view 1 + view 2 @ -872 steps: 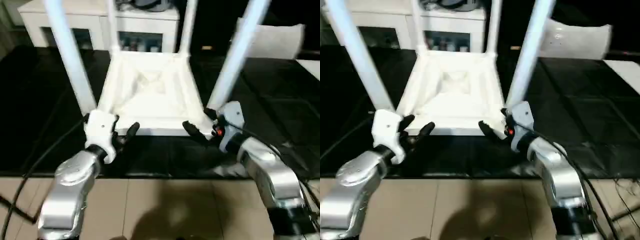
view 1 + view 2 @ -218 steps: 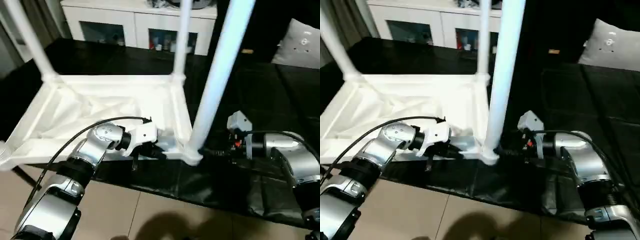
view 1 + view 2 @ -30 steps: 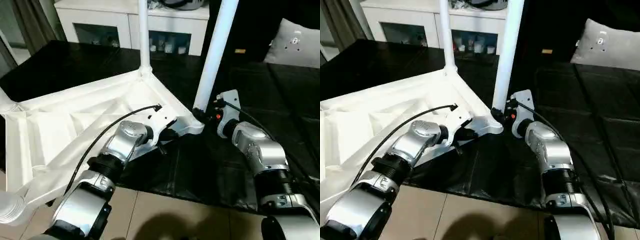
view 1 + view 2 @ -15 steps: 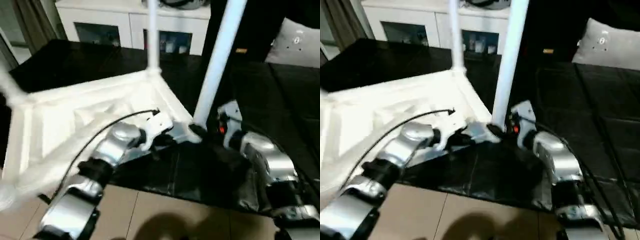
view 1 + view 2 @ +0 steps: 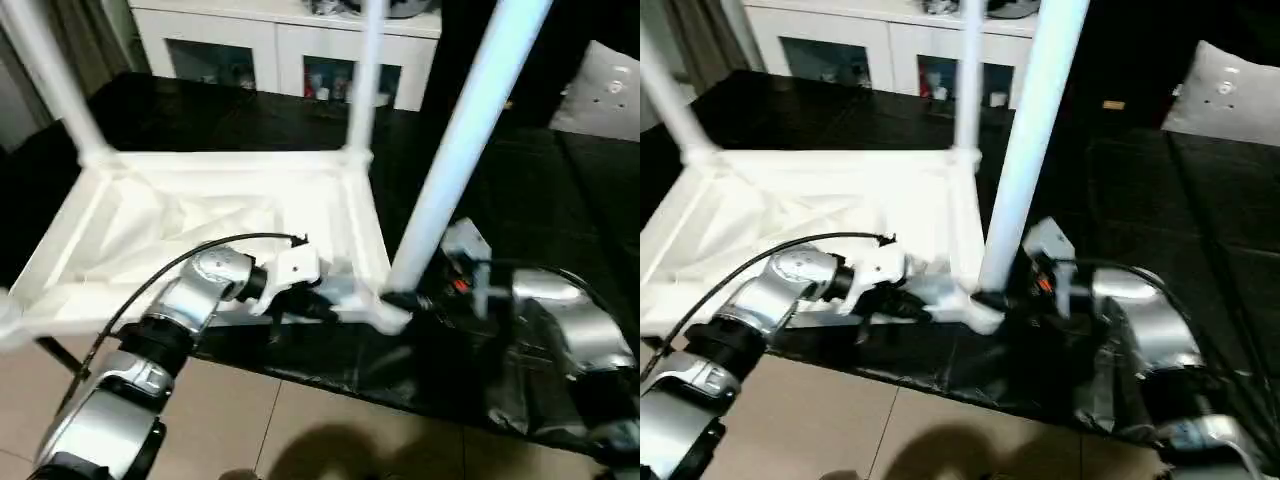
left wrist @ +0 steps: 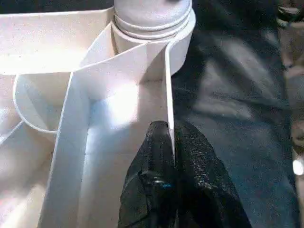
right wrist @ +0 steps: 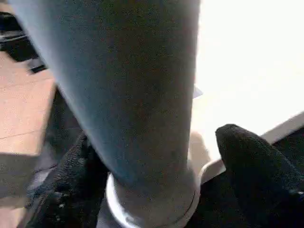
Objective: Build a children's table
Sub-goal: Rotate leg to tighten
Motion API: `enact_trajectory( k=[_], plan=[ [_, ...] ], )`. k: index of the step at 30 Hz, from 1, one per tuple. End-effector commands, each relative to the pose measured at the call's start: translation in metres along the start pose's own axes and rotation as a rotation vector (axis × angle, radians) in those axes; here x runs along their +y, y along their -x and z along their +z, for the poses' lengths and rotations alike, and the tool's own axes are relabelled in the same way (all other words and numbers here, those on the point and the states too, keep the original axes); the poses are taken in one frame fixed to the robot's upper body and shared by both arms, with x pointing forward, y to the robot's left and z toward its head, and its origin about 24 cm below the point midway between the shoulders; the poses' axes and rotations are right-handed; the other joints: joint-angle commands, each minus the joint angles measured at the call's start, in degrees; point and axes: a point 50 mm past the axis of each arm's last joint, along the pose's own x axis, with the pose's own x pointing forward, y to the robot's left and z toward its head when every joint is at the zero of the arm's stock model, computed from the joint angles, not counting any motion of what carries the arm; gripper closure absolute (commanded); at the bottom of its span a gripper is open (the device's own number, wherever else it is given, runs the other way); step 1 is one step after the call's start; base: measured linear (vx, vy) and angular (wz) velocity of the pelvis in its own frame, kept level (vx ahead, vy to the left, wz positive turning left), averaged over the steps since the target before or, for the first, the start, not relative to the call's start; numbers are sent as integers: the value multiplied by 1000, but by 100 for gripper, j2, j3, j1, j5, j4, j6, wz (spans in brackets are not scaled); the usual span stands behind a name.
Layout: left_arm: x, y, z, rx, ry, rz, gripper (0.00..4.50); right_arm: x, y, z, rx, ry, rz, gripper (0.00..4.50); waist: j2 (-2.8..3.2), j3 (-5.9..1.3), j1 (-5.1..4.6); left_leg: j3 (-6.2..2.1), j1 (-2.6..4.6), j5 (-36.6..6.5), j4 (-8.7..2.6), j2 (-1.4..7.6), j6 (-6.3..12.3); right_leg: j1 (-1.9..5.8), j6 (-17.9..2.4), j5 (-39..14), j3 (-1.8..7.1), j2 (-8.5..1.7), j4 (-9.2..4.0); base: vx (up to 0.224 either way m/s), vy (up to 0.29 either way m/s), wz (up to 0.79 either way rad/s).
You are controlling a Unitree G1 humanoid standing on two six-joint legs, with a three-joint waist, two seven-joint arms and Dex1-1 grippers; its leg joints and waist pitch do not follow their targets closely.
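Note:
The children's table [image 5: 200, 215] lies upside down on the black work table [image 5: 560, 200], its white legs pointing up. My left gripper [image 6: 168, 127] is shut on the thin near rim of the tabletop, close to the near right corner socket [image 5: 390, 315]. My right gripper [image 5: 412, 300] stands at the foot of the near right leg [image 5: 455, 150]. Its black fingers [image 7: 256, 161] straddle that leg, open, with a gap on one side. The far right leg [image 5: 365, 75] and far left leg [image 5: 45, 75] also stand in their sockets.
The tabletop's near left corner [image 5: 8, 315] overhangs the work table's front edge above the beige tiled floor [image 5: 300, 420]. A white cabinet [image 5: 290, 50] stands behind the work table. A grey cushion [image 5: 610, 90] lies at the far right.
The children's table has swung round, so its near rim now runs along the work table's front edge. My right gripper's fingers have spread wider around the leg. The left grip is unchanged.

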Motion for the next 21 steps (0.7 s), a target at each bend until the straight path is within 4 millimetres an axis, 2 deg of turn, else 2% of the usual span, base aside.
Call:
enact_trajectory(
  k=[1, 5, 10, 14, 17, 21],
  plan=[
    [-7, -4, -1, 36, -38, -102, 450, 0, 7, 1, -2, -9, 8, 121, -70, -366, 0, 80, -68, -664, -357, 88, 467, 399, -1317, -998, 211, -366, -382, 0, 0, 0],
    [-9, -3, -2, 41, -40, -116, 450, 4, 8, 0, -5, -31, 53, 158, -77, -364, 41, 78, -62, -678, -358, 82, 396, 395, -1184, -1279, 218, -366, -407, 0, 0, 0],
    [-9, -3, -3, 41, -38, -123, 450, 7, 9, -1, -3, -51, 86, 197, -81, -374, 52, 71, -80, -569, -353, 75, 397, 409, -1185, -1111, 209, -356, -383, 0, 0, 0],
    [-10, -3, -3, 24, -25, -124, 450, 8, 9, -1, -7, -64, 100, 234, -87, -377, 55, 72, -82, -550, -349, 69, 378, 409, -1151, -1187, 210, -358, -389, 0, 0, 0],
    [-10, -5, -1, 1, -5, -117, 450, 9, 8, -1, -17, -82, 100, 244, -80, -379, 62, 71, -74, -540, -350, 73, 368, 403, -1162, -1172, 207, -360, -384, 0, 0, 0],
    [-6, -16, 4, -30, 72, -25, 450, 10, -6, 1, -61, -134, 20, 248, -83, -370, 41, 72, -84, -518, -354, 77, 341, 404, -1191, -1087, 214, -357, -370, 0, 0, 0]
  ],
)
